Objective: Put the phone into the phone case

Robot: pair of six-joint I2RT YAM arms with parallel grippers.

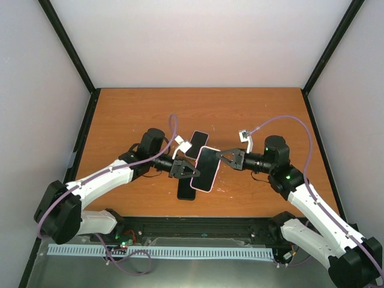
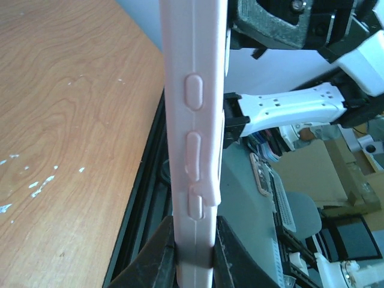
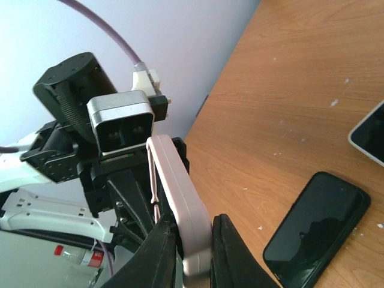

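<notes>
Left gripper [image 1: 182, 170]: jaws pinching left edge of pink phone case [image 1: 204, 169].
Phone case: lifted off table [image 1: 132, 114], between both grippers.
Black phone [image 1: 185, 192]: flat on table, partly under case, not inside.
White-edged phone [image 1: 196, 144]: flat on table, just behind case.
Right gripper [image 1: 221, 161]: jaws clamped on case's right edge.

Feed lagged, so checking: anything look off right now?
The pink case, clamped between the left tool and right tool, appears to have a bit of rim bulging outward near its lower side button. Nothing else stands out.
</notes>
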